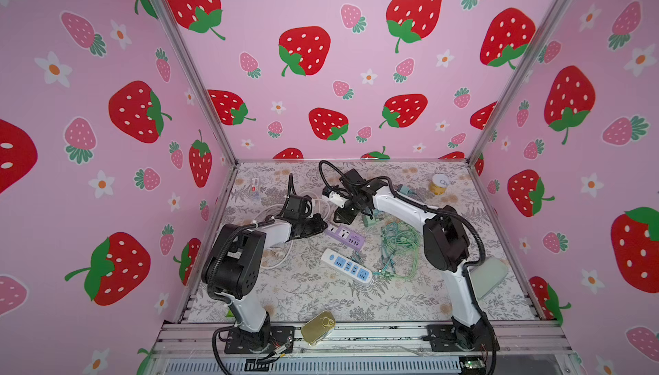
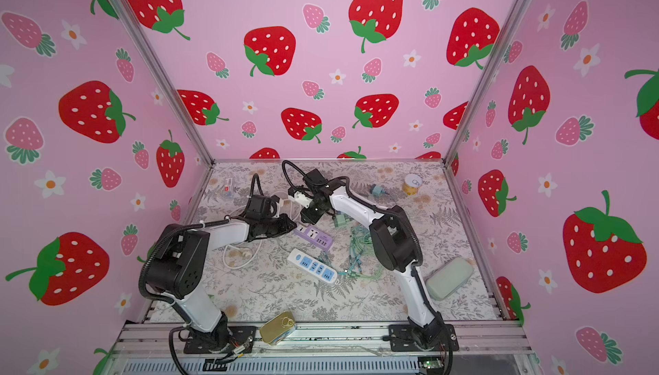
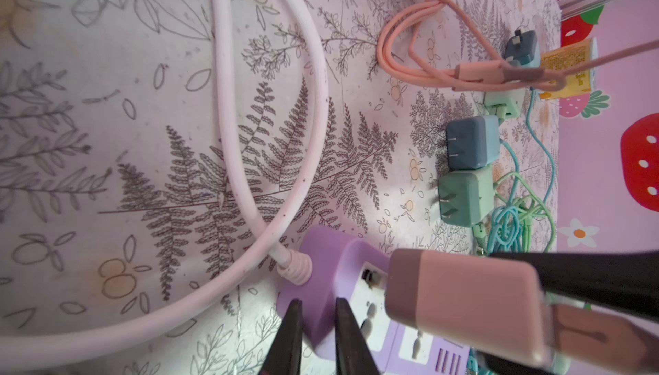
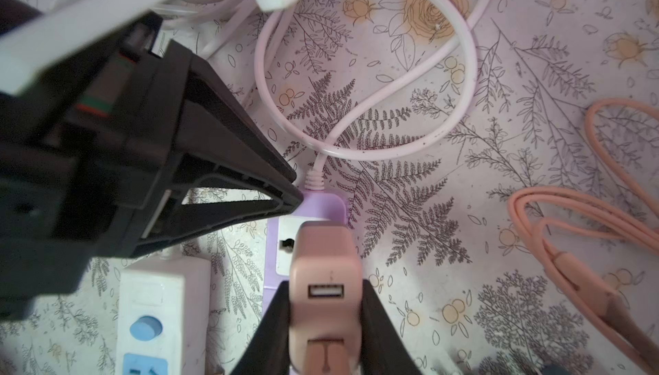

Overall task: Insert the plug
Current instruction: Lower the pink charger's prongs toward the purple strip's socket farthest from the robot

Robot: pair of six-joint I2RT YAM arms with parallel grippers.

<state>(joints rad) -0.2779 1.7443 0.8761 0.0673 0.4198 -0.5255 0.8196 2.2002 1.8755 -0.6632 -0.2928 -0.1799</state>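
Pink charger plug [image 4: 324, 270]: small rigid plastic block, likely light, with smooth sides that could slip. The right hand [image 4: 324, 305] is clamped across its flat flanks, the sound hold. It sits over the purple power strip [image 4: 317, 205] sockets on the counter [image 4: 499, 212]; prongs are hidden. The left hand [image 3: 318, 311] has its fingers together at the strip's cord end, probably bracing it.

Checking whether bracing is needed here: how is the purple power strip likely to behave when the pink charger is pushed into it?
The purple power strip looks small, plastic and flat, so probably light: it may skid on the printed tabletop rather than tip. Its looped white cord could tug it. The shut left gripper touching its cord end probably steadies it.
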